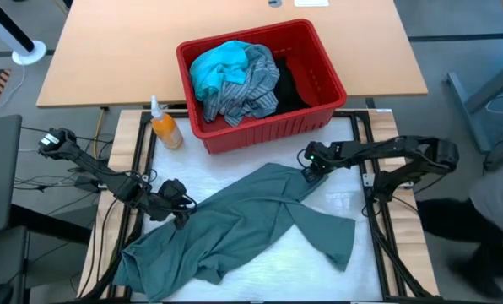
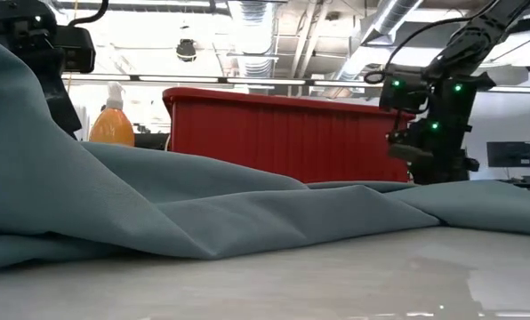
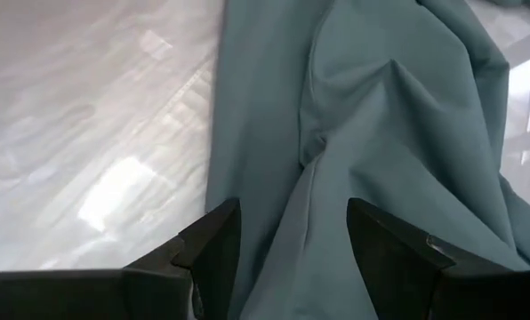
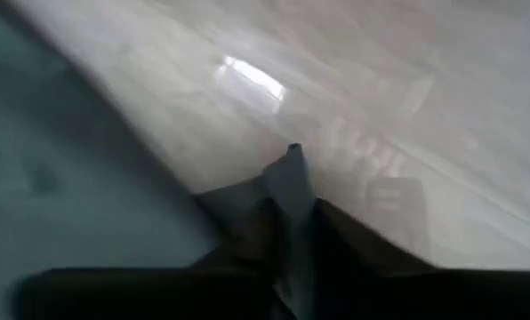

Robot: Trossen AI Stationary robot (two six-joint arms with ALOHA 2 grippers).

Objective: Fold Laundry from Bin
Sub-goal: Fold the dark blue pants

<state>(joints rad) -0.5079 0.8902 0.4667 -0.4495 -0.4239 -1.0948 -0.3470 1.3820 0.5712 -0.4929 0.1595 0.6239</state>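
- Grey-green garment (image 1: 251, 224): spread crumpled across the pale worktop (image 1: 378, 270), running from the near left corner up toward the red bin (image 1: 319, 118).
- Right pincer (image 1: 310, 171): at the garment's upper end, just in front of the bin; in the right wrist view its fingers (image 4: 287, 200) stand pressed together on a small peak of grey-green cloth, so the pincer is holding the garment's edge.
- Left pincer (image 1: 181, 211): at the garment's left edge, raised well above the cloth; in the left wrist view its two dark fingers (image 3: 216, 244) stand wide apart, with a fold of the cloth in view below them, not clamped.
- Bin: on the far side of the worktop, holding a bright turquoise garment (image 1: 218, 66), a blue-grey striped shirt (image 1: 247, 89) and a black garment (image 1: 289, 84) heaped together.
- Orange spray bottle (image 1: 164, 127): upright, just left of the bin, apart from the grey-green garment.
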